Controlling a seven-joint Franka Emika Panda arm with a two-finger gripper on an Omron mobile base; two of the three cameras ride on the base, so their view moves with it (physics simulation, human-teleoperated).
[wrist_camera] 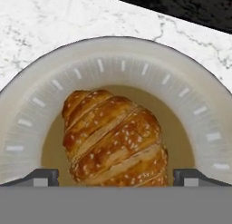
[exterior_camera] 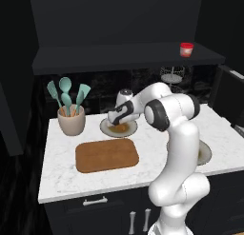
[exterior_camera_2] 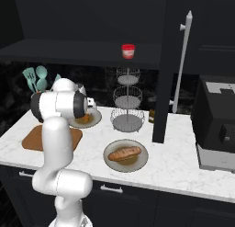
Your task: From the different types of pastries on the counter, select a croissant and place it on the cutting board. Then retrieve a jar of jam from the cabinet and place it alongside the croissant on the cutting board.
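First step, croissant pick. My gripper [wrist_camera: 116,178] spread wide, tips flanking the croissant [wrist_camera: 115,137] on its plate [wrist_camera: 27,123]. Next: drop, pinch, carry to cutting board [exterior_camera: 106,154] at 7 o'clock of plate.

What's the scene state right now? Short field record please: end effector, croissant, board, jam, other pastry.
end effector: above the croissant, open, one fingertip on each side of it
croissant: on a round plate at the back of the counter, not yet lifted
cutting board: bare, in front of that plate
jar of jam: red lid, on the cabinet ledge
other pastry: on a second plate near the counter's front edge
utensil holder: left of the croissant's plate
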